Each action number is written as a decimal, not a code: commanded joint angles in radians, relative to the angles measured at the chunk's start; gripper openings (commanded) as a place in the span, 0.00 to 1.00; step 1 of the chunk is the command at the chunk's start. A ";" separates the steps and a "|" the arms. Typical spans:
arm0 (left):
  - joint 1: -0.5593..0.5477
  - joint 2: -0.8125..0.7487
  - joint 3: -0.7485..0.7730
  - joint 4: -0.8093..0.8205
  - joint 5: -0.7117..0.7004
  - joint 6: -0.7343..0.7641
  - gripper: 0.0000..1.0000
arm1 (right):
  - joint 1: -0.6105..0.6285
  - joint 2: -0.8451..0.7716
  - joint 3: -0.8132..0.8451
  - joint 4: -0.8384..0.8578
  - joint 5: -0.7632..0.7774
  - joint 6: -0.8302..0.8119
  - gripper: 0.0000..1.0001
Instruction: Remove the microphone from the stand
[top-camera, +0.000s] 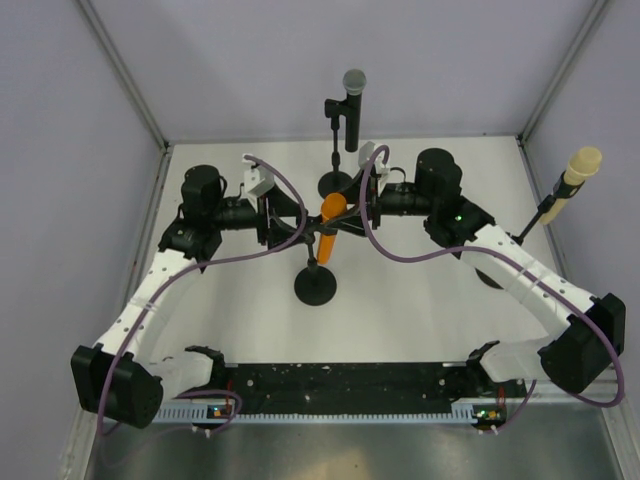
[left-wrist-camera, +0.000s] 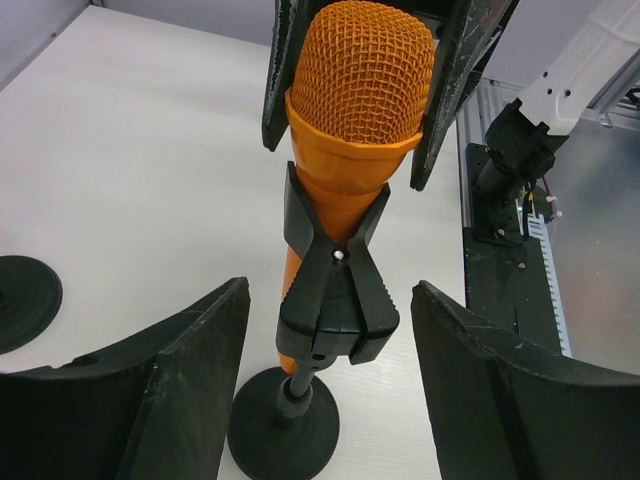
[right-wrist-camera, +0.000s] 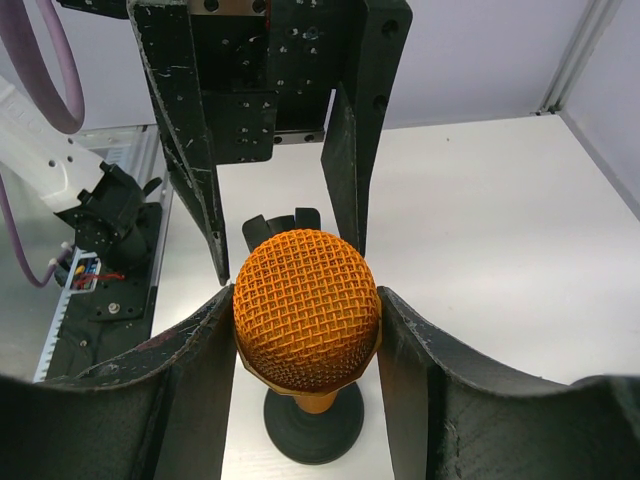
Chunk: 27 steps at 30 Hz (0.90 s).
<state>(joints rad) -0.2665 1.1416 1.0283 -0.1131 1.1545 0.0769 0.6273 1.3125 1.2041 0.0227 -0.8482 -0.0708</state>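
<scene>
While the orange microphone (right-wrist-camera: 305, 310) sits in its clip (left-wrist-camera: 338, 290), we judge the task begun but not done: the reach is made, the lift is not. The microphone is at the middle of the table (top-camera: 430, 320), on a short stand whose round base (top-camera: 315, 285) rests flat on the white surface. Our right gripper (right-wrist-camera: 305, 300) has its two fingers on either side of the mesh head, and in both wrist views they appear to touch it on both sides, so we read that gripper as closed on the head. Our left gripper (left-wrist-camera: 330, 300) is spread wide, one finger on each side of the clip, both apart from it and holding nothing. What is left, as we judge it, is to steady the stand if needed, draw the body out of the clip's jaws and carry it clear. The microphone's long axis runs near upright with a slight lean: the mesh head points up and the handle runs down through the clip toward the base. We think a pull along that axis, upward, suits the clip best, since its arms wrap the handle just under the head. Two other microphones, a black one (top-camera: 354, 85) at the back and a beige one (top-camera: 580, 165) at the right, stand well apart from this work.
</scene>
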 joint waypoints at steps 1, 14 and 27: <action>-0.005 -0.008 0.030 0.021 0.028 0.009 0.70 | 0.018 -0.035 -0.001 0.036 -0.011 -0.001 0.39; -0.005 -0.031 0.018 -0.008 0.027 0.043 0.00 | 0.018 -0.038 0.000 0.036 -0.009 0.000 0.38; -0.005 -0.045 0.015 -0.008 0.010 0.047 0.00 | 0.018 -0.088 0.052 -0.110 0.159 -0.148 0.36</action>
<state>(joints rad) -0.2691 1.1320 1.0306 -0.1352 1.1549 0.1226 0.6331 1.2903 1.2041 -0.0261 -0.7979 -0.1139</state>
